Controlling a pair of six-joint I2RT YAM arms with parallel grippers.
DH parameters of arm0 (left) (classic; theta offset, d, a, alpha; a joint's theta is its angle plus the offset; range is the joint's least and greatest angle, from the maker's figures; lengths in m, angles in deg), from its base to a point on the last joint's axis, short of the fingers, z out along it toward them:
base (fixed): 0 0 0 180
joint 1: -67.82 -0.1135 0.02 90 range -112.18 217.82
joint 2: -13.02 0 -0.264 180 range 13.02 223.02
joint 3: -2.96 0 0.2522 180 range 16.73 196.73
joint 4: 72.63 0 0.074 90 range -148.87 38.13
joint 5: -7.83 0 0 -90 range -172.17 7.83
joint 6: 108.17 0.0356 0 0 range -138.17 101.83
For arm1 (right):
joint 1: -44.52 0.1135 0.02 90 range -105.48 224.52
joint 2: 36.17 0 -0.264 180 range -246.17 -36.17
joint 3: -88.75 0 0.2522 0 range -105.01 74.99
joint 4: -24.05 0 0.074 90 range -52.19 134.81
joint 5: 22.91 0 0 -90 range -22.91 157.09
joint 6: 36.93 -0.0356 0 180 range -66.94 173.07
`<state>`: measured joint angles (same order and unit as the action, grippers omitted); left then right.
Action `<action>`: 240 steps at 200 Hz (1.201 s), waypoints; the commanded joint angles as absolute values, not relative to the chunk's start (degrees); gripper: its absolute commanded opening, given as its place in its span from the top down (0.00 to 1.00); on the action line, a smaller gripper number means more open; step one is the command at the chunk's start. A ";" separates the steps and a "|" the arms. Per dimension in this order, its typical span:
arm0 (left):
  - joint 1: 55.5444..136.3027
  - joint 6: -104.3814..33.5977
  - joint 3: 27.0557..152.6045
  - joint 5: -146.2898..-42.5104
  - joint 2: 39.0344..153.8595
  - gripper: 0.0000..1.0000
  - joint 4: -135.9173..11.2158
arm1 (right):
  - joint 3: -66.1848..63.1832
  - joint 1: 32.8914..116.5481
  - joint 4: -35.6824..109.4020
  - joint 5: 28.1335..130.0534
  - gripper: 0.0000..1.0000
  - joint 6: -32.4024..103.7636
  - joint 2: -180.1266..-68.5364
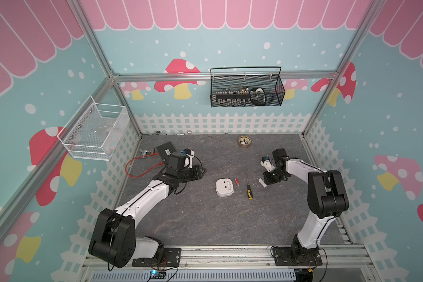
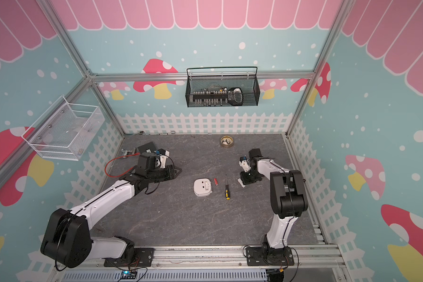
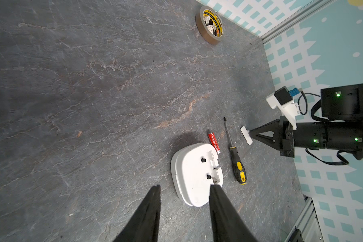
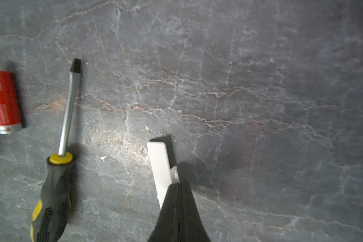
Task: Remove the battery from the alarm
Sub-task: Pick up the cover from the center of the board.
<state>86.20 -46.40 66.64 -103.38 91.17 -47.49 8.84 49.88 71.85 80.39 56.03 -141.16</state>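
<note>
Already the battery lies on the counter just beside the alarm, so removal looks done; the left gripper jaws stand apart and empty, the right gripper jaws closed at the white cover.

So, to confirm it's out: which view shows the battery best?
Left wrist: the whole battery lies beside the alarm, label visible. Right wrist is closer but crops it at the edge; both top views show a tiny red sliver.

Gripper jaws pressed together, tip over white strip on table. Screwdriver near strip; battery beyond screwdriver, roughly parallel.
</note>
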 commanded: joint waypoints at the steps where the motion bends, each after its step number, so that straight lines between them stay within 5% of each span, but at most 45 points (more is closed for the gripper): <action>1: 85.76 -45.52 67.61 -103.42 90.58 0.58 -46.48 | 8.19 49.61 72.44 82.45 0.97 55.64 -140.89; 100: 85.68 -45.71 67.63 -103.35 89.51 0.58 -46.48 | 7.97 48.16 66.47 107.15 1.00 48.41 -127.78; 126: 85.68 -45.81 67.69 -103.44 89.32 0.58 -46.56 | 8.37 48.19 67.34 101.00 1.00 47.12 -126.50; 172: 85.67 -45.77 67.40 -103.62 89.31 0.58 -46.56 | 8.39 47.94 71.00 86.68 0.83 48.63 -129.33; 240: 85.67 -45.67 67.35 -103.66 89.57 0.58 -46.56 | 6.49 46.46 71.73 86.59 0.76 53.87 -137.99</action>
